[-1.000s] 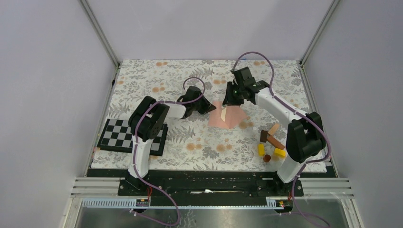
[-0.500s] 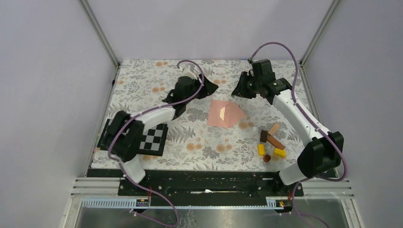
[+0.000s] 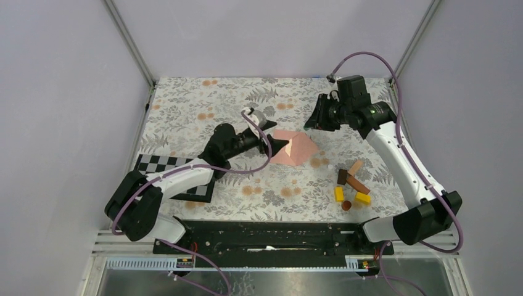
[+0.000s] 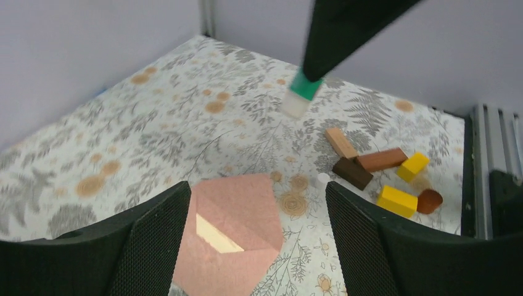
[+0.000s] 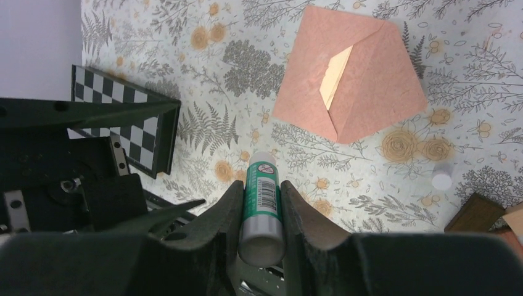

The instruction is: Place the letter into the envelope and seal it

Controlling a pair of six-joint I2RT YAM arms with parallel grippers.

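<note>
The salmon-pink envelope (image 3: 296, 148) lies flat on the floral cloth, its triangular flap folded down but gaping. A cream sliver of the letter (image 5: 335, 76) shows in the gap, and the letter (image 4: 214, 235) also shows in the left wrist view. My left gripper (image 3: 273, 145) stands open above the envelope's left edge. In the left wrist view the envelope (image 4: 243, 206) lies below the wide-spread fingers of the left gripper (image 4: 258, 192), which hold nothing. My right gripper (image 3: 319, 117) hangs behind and right of the envelope (image 5: 364, 92). The right gripper (image 5: 262, 192) is shut on a green-and-white glue stick (image 5: 262, 203).
A black-and-white checkerboard (image 3: 163, 174) lies at the front left, under the left arm. Several wooden blocks (image 3: 351, 185) sit front right of the envelope, with a small white cap (image 5: 442, 179) close by. The glue stick (image 4: 303, 89) hangs above the cloth in the left wrist view.
The left gripper opened and rose above the envelope's left edge. The right arm carried the glue stick up and away to the back right.
</note>
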